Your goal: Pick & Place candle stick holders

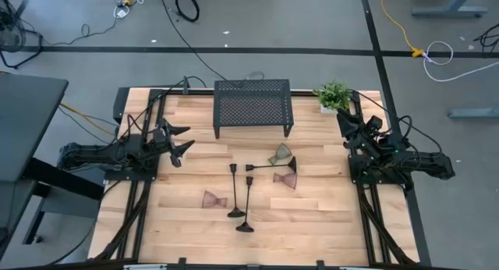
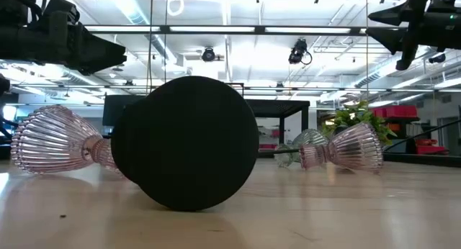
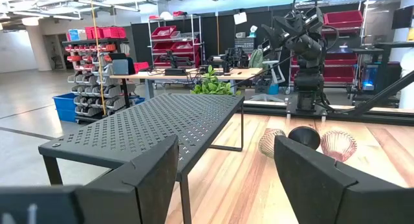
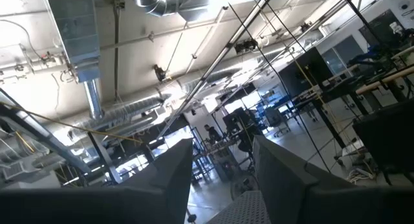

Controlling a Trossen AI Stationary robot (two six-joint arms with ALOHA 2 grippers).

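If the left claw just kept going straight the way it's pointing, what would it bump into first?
Probably the black mesh rack: it lies just ahead of the open left gripper, though depth is hard to judge.

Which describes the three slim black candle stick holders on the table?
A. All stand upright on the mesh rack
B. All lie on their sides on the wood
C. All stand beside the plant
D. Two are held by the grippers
B: the high view shows the black candle stick holders flat on the table, in front of the mesh rack.

You're seeing three stems [image 1: 240, 193] lying mid-worktop [image 1: 312, 223] before the rack [image 1: 253, 106], glass holders [image 1: 214, 199] lying beside them, plant [image 1: 334, 95] sitting right of the rack
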